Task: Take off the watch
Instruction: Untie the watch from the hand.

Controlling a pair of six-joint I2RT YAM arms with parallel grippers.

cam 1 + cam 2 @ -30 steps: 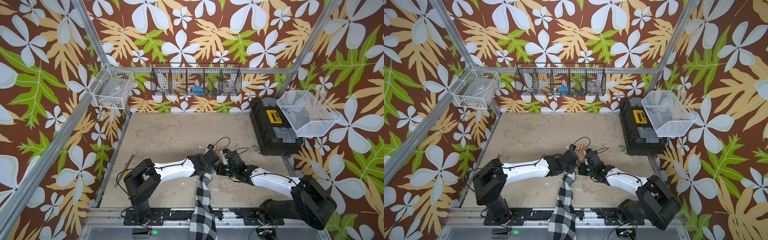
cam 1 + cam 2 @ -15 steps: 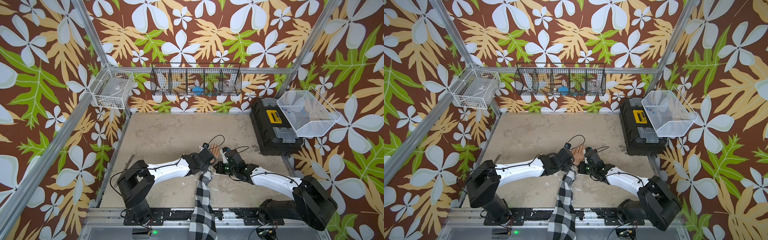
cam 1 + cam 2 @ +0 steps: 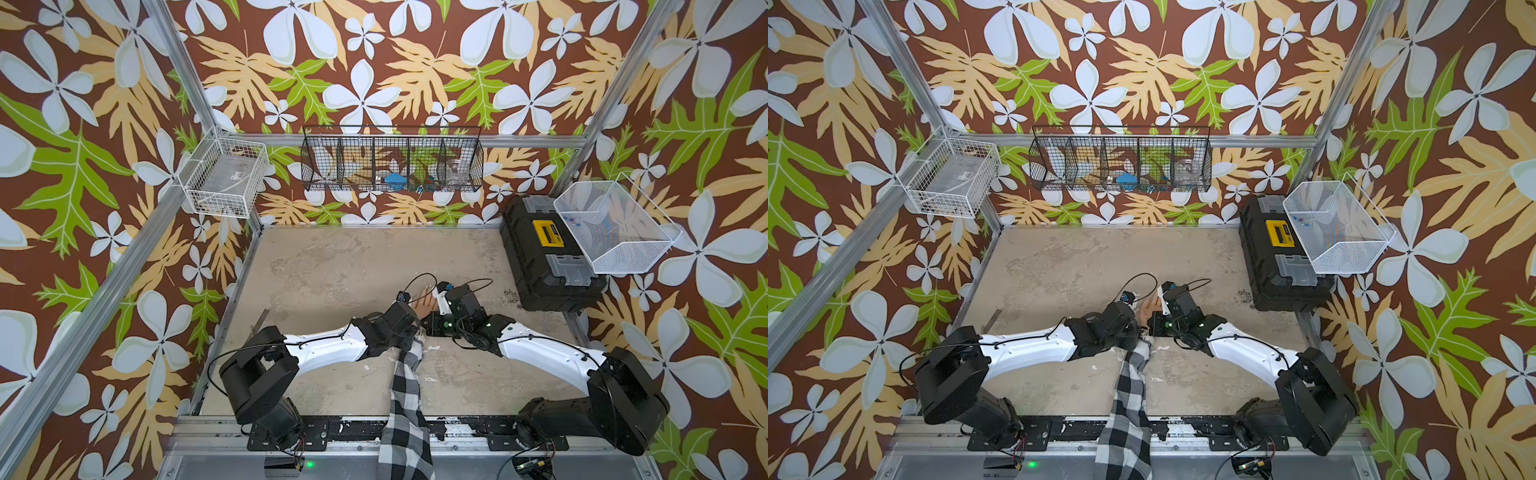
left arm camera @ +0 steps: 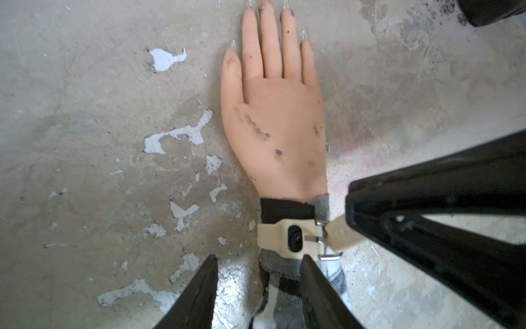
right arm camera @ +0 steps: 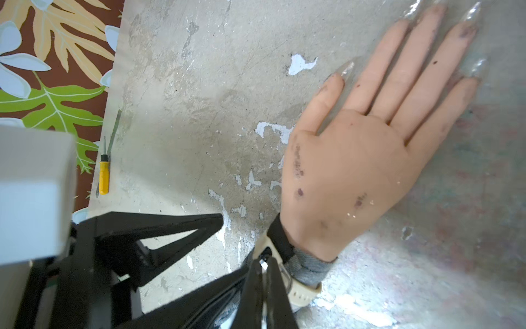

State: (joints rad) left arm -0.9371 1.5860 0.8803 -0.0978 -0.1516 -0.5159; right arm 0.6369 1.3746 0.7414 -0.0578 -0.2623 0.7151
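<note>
Though watch (image 4: pixel 296 239) sits strapped round mannequin wrist (image 4: pixel 293 193), right claw (image 5: pixel 264 267) clenched on strap tail (image 4: pixel 337 232) at buckle (image 4: pixel 320 242); left claw (image 4: pixel 257 259) parted, empty; unbuckling, removal left.

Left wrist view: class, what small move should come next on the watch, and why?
Probably draw the strap tail back through the buckle with the right gripper: it is shut on that tail, the watch wraps the wrist, and the open left gripper straddles the sleeve.

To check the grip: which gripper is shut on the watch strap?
The right gripper, pinching the loose strap end of the watch; the left gripper stands open.
</note>
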